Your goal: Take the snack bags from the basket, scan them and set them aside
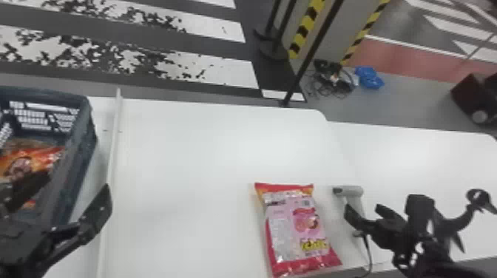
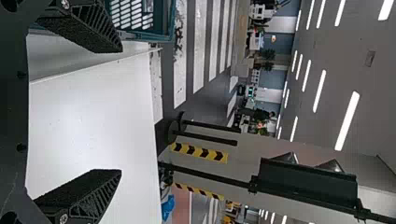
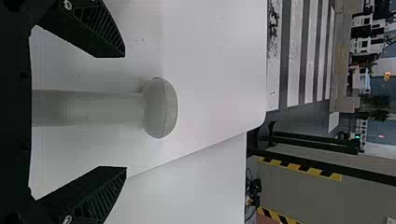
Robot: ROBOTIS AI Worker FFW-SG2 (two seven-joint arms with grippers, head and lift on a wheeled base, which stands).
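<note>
In the head view my left gripper (image 1: 74,192) stands open with one finger over the basket (image 1: 79,162) and the other beside its right side. An orange-red snack bag (image 1: 33,162) lies in that basket. My left gripper (image 2: 116,112) holds nothing in the left wrist view, the basket's edge (image 2: 170,23) beyond one finger. A pink-and-red snack bag (image 1: 296,229) lies flat on the table. To its right stands the grey-white scanner (image 1: 355,199), with my right gripper (image 1: 364,214) open at it. In the right wrist view the scanner (image 3: 159,107) sits between my right gripper's (image 3: 125,112) spread fingers, touching neither.
A thin raised strip (image 1: 114,140) runs along the white table (image 1: 192,148) beside the basket. A second white table (image 1: 414,159) adjoins at the right. A dark cable (image 1: 368,251) trails from the scanner, and posts stand beyond the far edge.
</note>
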